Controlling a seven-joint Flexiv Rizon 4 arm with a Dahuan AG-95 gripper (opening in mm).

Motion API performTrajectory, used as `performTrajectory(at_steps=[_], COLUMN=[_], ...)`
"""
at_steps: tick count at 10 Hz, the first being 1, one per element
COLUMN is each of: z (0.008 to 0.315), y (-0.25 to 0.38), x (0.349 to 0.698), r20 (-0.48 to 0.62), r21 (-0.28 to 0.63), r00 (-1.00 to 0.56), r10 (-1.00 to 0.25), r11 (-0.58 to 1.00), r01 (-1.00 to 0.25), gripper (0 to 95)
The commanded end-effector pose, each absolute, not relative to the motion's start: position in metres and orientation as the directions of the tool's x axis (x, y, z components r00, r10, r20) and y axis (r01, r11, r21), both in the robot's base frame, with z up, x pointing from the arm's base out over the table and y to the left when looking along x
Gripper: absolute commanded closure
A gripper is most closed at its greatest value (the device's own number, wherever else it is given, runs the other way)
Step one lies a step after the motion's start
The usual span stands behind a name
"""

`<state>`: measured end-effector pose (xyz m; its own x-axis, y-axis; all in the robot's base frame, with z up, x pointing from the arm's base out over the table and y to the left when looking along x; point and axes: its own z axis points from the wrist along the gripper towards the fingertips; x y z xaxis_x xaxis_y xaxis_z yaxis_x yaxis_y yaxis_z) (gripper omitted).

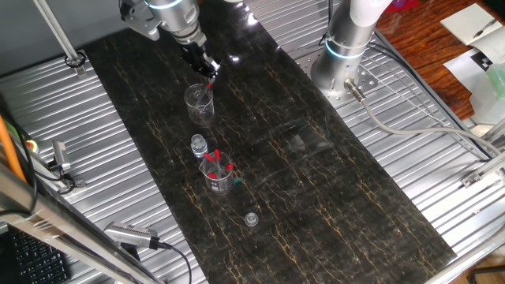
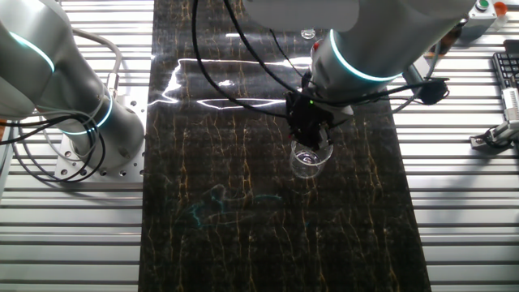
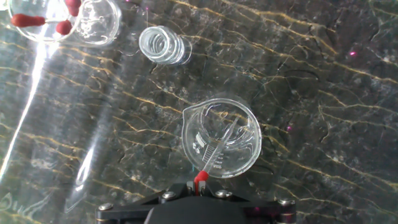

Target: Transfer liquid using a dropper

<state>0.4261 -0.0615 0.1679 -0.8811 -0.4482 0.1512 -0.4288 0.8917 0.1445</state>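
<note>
No legible text anywhere; only blurred white graduation marks on the glass beaker [image 3: 219,146].

We see bright light from above. It makes white shiny streaks on the dark table [image 2: 243,186], most near the far end in the other fixed view. In the hand view, a pale glare runs down the left side and the beaker [image 3: 219,138] looks sharp. Shadows are soft and faint.

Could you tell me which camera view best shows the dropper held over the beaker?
The hand view: the dropper shows whole, red bulb at the pincer, tip inside the beaker. One fixed view shows it small; in the other the arm hides it.
</note>
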Motion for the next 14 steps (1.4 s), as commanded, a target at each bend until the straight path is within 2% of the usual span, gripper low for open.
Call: performTrajectory(at_steps=[1,8,14], z=[0.174,0.199,0.22], y=[-0.06,-0.045,-0.013], x=[0.425,0.426,0.443], r20=[0.158,0.176,0.196], r21=[0.146,0.158,0.136], r00=[-0.881,-0.886,-0.9], r10=[-0.445,-0.429,-0.39], r11=[0.893,0.901,0.919], r01=[-0.425,-0.405,-0.369], gripper=[95.0,95.0,95.0])
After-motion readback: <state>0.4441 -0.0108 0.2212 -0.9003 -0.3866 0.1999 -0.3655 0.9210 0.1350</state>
